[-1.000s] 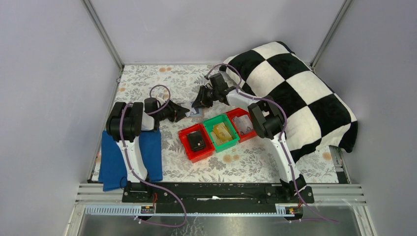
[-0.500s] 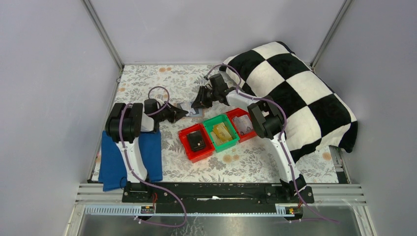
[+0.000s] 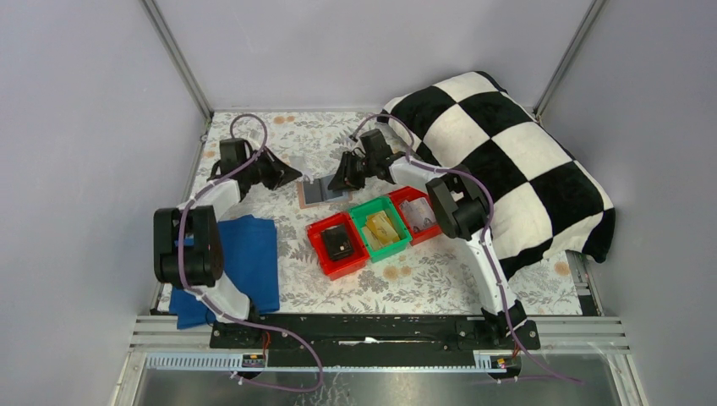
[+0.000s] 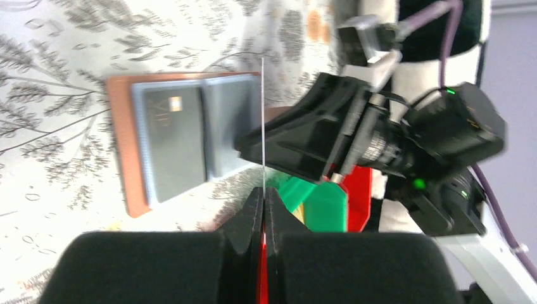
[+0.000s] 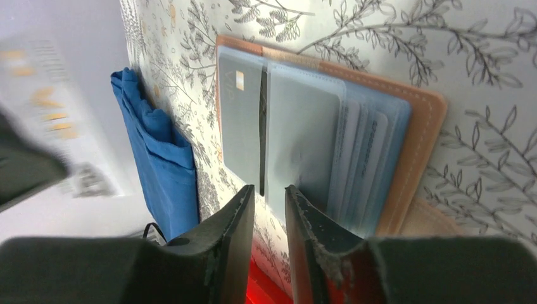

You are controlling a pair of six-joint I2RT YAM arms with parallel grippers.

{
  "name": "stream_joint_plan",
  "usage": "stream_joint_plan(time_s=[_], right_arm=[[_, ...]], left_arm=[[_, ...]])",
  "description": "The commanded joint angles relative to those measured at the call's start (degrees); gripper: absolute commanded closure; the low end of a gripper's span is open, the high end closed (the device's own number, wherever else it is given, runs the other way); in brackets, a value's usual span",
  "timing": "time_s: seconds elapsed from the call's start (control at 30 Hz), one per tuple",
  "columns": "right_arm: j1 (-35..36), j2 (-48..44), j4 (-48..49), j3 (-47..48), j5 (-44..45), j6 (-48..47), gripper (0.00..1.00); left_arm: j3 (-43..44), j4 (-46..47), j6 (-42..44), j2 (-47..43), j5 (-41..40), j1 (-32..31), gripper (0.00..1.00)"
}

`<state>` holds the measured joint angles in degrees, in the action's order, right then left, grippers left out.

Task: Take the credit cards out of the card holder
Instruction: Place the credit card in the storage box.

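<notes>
The salmon-pink card holder [image 3: 301,193] lies open on the floral table, also in the left wrist view [image 4: 120,145] and the right wrist view [image 5: 418,126]. Pale grey-blue credit cards [image 5: 354,152] sit in its slots, overlapping [image 4: 171,139]. My left gripper [image 3: 287,178] is left of the holder and above the table. It is shut [image 4: 263,190] on one thin card [image 4: 262,114], seen edge-on. My right gripper [image 3: 336,183] is at the holder's right edge. Its jaws stand a narrow gap apart with nothing between them [image 5: 270,193].
A red bin [image 3: 325,264] holding a black item, a green bin [image 3: 396,239] and a second red bin [image 3: 400,196] stand in a row just in front of the holder. A blue cloth [image 3: 245,262] lies front left. A black-and-white checkered pillow [image 3: 507,152] fills the right side.
My left arm has swung from over the holder back and to the left, with a card in its jaws. The open holder now shows uncovered. The right arm has barely moved.
</notes>
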<state>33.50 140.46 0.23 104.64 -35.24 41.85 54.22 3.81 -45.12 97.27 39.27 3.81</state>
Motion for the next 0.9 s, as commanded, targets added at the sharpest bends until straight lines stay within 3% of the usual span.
stream_joint_plan(time_s=[0.0,0.1,0.2,0.3,0.47,0.67,0.87], right_arm=[[0.05,-6.0,-6.26,-1.8,0.21,-2.28,0.64],[-1.57,-12.17,-7.25,-3.75,2.41,-4.07,0.51],[-4.24,-19.28,-8.49,-7.32,6.69,-6.42,0.44],[-8.71,-26.16,-10.23,-11.64,11.21,-7.67,0.43],[-16.38,-36.21,-13.82,-19.49,17.86,-9.74,0.44],[-20.28,-45.08,-15.59,-27.57,24.13,-10.03,0.43],[-20.32,-50.34,-17.26,-30.41,30.09,-9.14,0.4]], left_arm=[[5.86,-15.96,11.19,-8.38,2.95,-0.47,1.0],[7.37,-19.53,11.9,-12.08,4.05,-1.43,1.0],[6.94,-18.74,7.63,-15.66,1.27,-5.38,1.0],[4.91,-13.68,-0.31,-17.93,-3.03,-11.59,1.0],[-1.03,3.22,-13.02,-18.83,-9.52,-22.56,1.0],[-4.33,20.32,-21.36,-12.41,-20.84,-36.83,1.0],[1.08,27.86,-26.59,-0.31,-25.97,-45.18,1.0]])
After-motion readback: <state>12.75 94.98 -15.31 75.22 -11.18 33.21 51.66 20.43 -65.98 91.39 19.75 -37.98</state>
